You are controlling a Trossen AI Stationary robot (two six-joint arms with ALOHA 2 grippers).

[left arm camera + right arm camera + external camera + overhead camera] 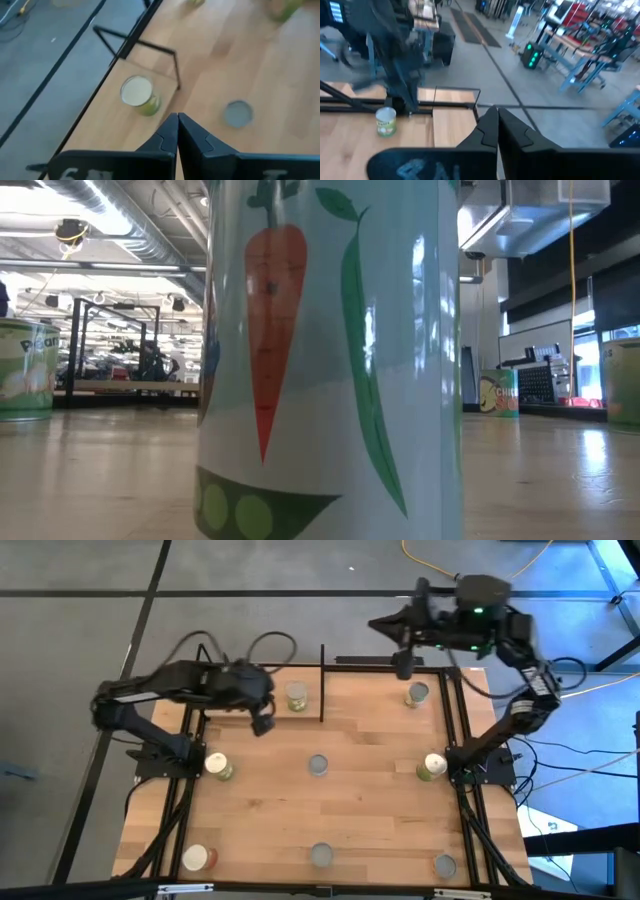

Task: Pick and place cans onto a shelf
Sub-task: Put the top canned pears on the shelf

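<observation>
A: Status on the pincers?

B: Left pincer (263, 724) hangs over the tabletop (370, 810), just beside the green-label can (296, 696) at the far edge. Fingers (170, 131) pressed together, nothing between them. In the left wrist view that same can (139, 94) sits past the fingertips, with a grey-topped can (238, 113) off to one side

A: Right one?

B: Right pincer (403, 663) is up past the tabletop's far edge, near the shelf's black rod frame (322, 683). Its fingers (492, 127) are closed on each other, empty. The right wrist view looks across the shelf board (451, 129) with the green can (385, 121) standing beside the left arm

A: Where are the cans?

B: One green-label can on the shelf board, the rest standing on the tabletop, none held. Taking the centre grey-topped can (318, 765) as reference: one far-right (418, 693), one green-label to its left (217, 766), one green-label to its right (432, 766), then three along the near edge: red-orange label near-left (197, 858), grey top straight toward the near edge (321, 855), grey top near-right (445, 865)

A: Low view any use?

B: Mostly blocked by one can (330, 360) right at the lens, carrot and pea-pod label. Green-label cans show at either edge behind it (25, 368) (497, 392)
</observation>
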